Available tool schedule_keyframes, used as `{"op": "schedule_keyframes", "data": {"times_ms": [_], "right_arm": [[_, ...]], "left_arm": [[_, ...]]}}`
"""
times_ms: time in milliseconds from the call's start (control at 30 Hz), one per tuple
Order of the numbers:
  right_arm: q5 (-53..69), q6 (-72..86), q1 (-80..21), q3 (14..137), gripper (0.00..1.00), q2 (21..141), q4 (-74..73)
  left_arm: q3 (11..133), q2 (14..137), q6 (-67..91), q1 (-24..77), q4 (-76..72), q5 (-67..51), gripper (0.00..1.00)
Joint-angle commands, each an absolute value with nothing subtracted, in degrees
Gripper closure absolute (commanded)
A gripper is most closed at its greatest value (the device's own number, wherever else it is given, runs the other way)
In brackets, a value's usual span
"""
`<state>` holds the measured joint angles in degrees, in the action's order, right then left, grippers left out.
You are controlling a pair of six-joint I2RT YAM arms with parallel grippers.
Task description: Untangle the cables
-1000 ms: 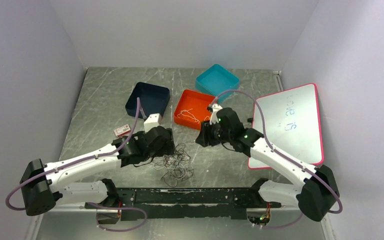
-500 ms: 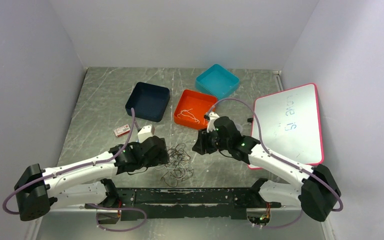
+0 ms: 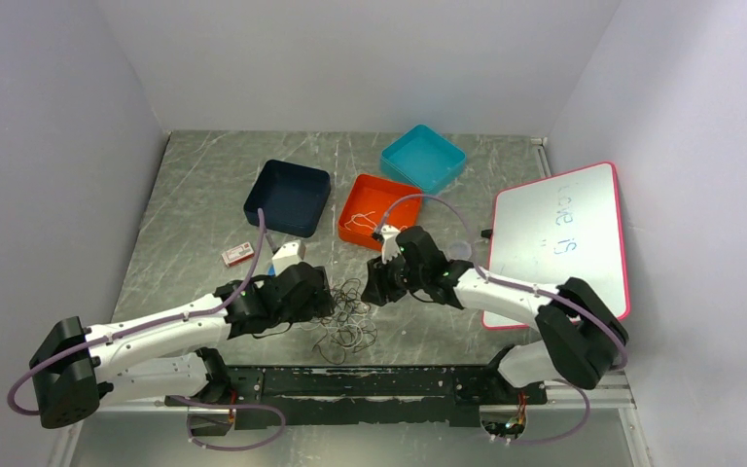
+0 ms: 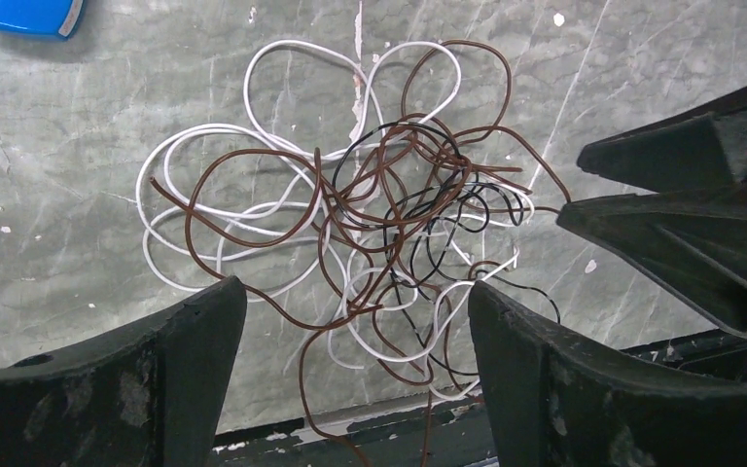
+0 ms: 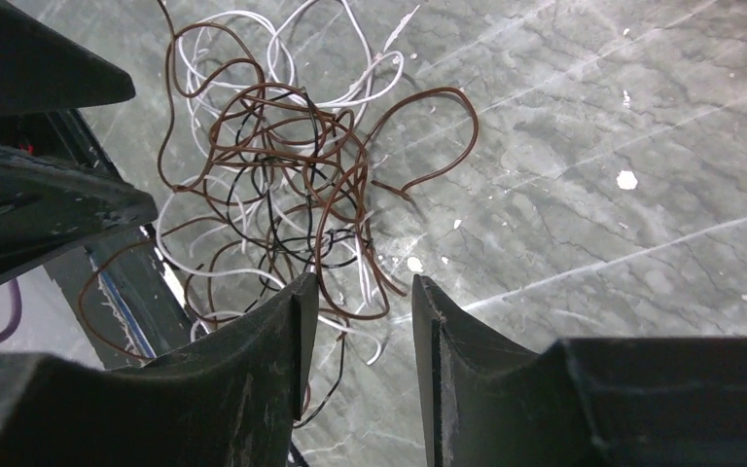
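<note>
A: Where are the cables [image 3: 344,313]?
B: They lie in one tangled heap on the desk [image 3: 204,185], in the lower middle of the top view, between the two arms. White, brown and black strands loop through each other.
A: And the left end effector [image 4: 355,379]?
B: It hangs over the heap with its fingers [image 4: 185,370] spread wide, and it grips nothing. The loops show on the desk between them.
A: The right end effector [image 5: 358,331]?
B: It is at the right edge of the heap. Its fingers [image 5: 267,360] are apart by only a narrow gap, and nothing is pinched there.
A: What else is on the desk?
B: In the upper middle, an orange tray [image 3: 396,199] holds one thin white wire [image 3: 368,226]. A dark blue tray [image 3: 289,197] and a teal tray [image 3: 423,158] are near it.
</note>
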<state>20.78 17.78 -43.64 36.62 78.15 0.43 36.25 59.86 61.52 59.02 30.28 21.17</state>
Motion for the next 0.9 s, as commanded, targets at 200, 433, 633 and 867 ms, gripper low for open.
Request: {"op": "schedule_keyframes", "data": {"times_ms": [200, 433, 633, 867], "right_arm": [[24.4, 16.8, -44.3, 39.2, 0.60, 85.1, 7.1], [20.2, 17.1, -45.4, 39.4, 0.82, 83.3, 6.4], [18.3, 16.3, -45.8, 42.9, 1.00, 75.9, -0.4], [17.2, 17.5, -45.8, 49.2, 1.00, 67.0, -8.8]], "left_arm": [[36.6, 58.6, 61.4, 59.0, 28.8, 21.3, 0.11], [36.5, 58.0, 61.6, 59.0, 28.7, 22.1, 0.12], [35.7, 54.3, 56.4, 59.0, 23.7, 23.4, 0.12], [34.6, 47.1, 43.1, 59.0, 12.3, 24.3, 0.08]]}}
